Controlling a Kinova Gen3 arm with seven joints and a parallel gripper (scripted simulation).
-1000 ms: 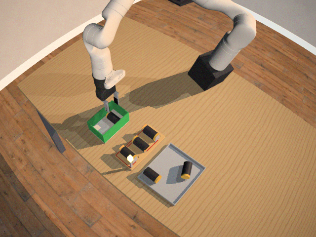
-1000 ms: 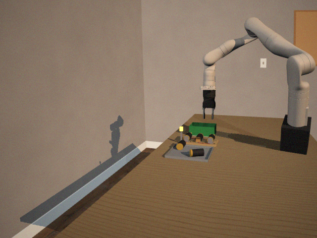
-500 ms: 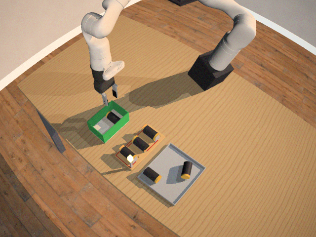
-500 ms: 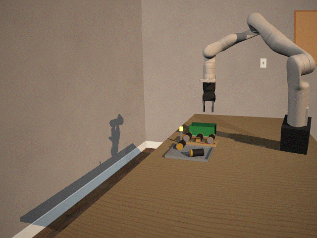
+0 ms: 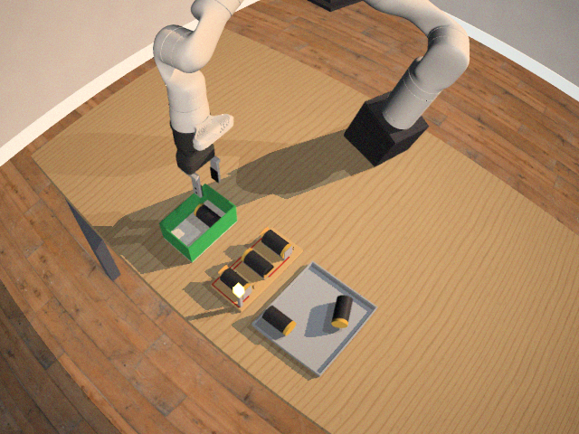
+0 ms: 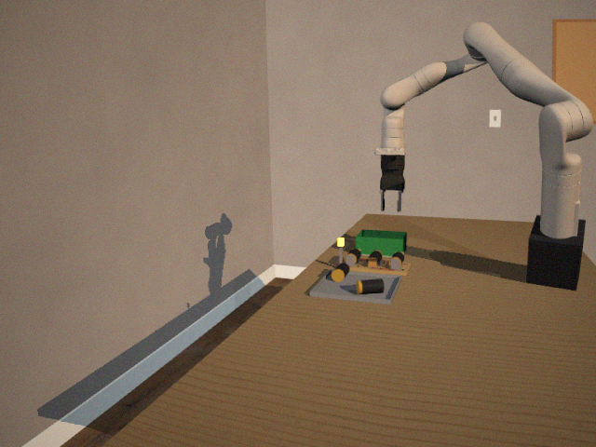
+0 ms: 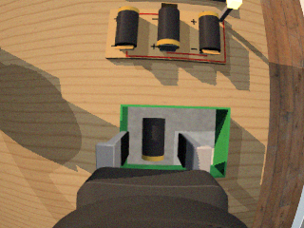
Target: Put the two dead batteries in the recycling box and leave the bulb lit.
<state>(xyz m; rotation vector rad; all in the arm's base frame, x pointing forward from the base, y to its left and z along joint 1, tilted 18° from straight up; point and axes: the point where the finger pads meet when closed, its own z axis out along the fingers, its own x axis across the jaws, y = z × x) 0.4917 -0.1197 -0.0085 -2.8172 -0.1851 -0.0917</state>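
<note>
The top view's upper edge cuts off the arm [image 5: 186,46].
</note>
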